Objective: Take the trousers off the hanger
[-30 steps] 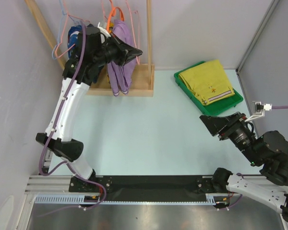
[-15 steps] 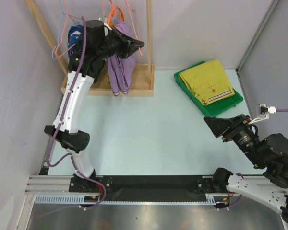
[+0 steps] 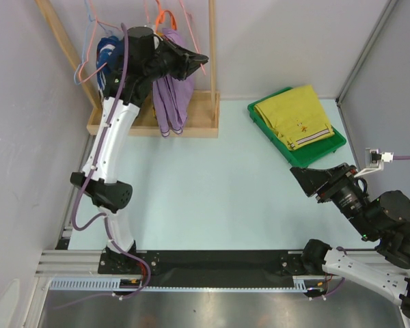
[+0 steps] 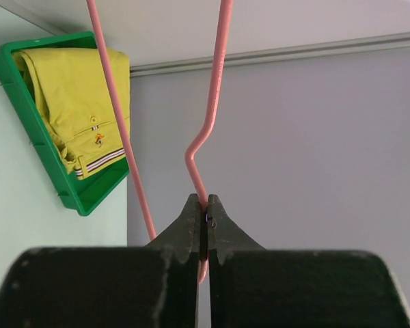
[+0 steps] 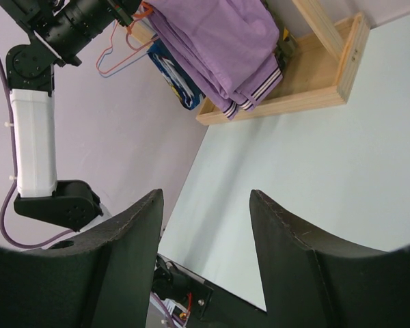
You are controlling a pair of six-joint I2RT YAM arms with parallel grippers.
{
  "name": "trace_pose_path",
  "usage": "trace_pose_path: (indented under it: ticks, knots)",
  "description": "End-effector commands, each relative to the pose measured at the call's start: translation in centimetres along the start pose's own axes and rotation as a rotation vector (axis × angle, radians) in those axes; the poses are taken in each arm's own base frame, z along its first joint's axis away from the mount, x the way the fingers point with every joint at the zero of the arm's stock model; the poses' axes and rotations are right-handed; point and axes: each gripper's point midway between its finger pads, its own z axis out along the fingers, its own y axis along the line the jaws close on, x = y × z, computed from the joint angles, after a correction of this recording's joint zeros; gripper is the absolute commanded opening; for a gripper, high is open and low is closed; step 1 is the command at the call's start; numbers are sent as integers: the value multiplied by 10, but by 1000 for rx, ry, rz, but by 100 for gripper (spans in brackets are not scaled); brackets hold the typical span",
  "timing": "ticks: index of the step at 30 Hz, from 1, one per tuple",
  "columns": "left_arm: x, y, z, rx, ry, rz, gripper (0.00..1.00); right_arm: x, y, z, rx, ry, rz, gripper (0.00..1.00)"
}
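The trousers lie folded flat in the green tray at the far right of the table, off the hanger, with their striped band toward the tray's near edge. At the far left we see the wooden rack, with a lilac garment hanging from it. Our left arm reaches up to the top of that rack. There the left gripper is pressed together on the thin pink wire of the hanger, pinching it just below a kink. Our right gripper hovers high over the middle right of the table, its fingers spread apart with nothing between them, well apart from the tray.
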Motion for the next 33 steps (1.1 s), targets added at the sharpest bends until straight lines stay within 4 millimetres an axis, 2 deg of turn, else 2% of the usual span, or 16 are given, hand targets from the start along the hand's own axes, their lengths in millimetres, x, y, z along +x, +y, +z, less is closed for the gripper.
trace_pose_path:
  ticks: [1, 6, 7, 9, 15, 19, 23, 24, 26, 27, 30, 33]
  knots:
    - [-11, -22, 1, 73, -24, -53, 0, -15, 7, -3, -15, -41, 7, 59]
    - [-13, -17, 7, 67, -19, -61, 0, -13, 7, -1, -13, -39, 4, 59]
    - [-12, -19, 2, 70, -23, -52, 0, -13, 7, -1, -13, -37, 5, 59]
    - [-11, -8, 3, 41, -26, -39, 0, -11, 7, 1, -11, -33, 4, 59]
    - [-5, 0, -10, 20, -26, 41, 0, -2, 9, 9, -14, -8, 0, 59]
    - [-4, 1, -16, 29, -29, 87, 2, 6, 10, 16, -18, 8, 1, 59]
    - [-1, 5, -19, 26, -20, 133, 18, 13, 9, 21, -10, 27, 1, 59]
    - [0, 3, -22, 33, -23, 146, 26, 15, 8, 22, -6, 31, 0, 59]
    - [0, 5, -25, 31, -28, 183, 36, 20, 6, 24, 2, 45, -6, 59]
    - [-1, 5, -28, 30, -36, 199, 47, 21, 5, 25, 6, 49, -9, 59]
    - [-3, 2, -41, 34, -67, 262, 59, 26, 3, 29, 17, 61, -18, 59]
    - [-2, -1, -53, 39, -81, 308, 65, 31, 3, 34, 23, 75, -24, 59]
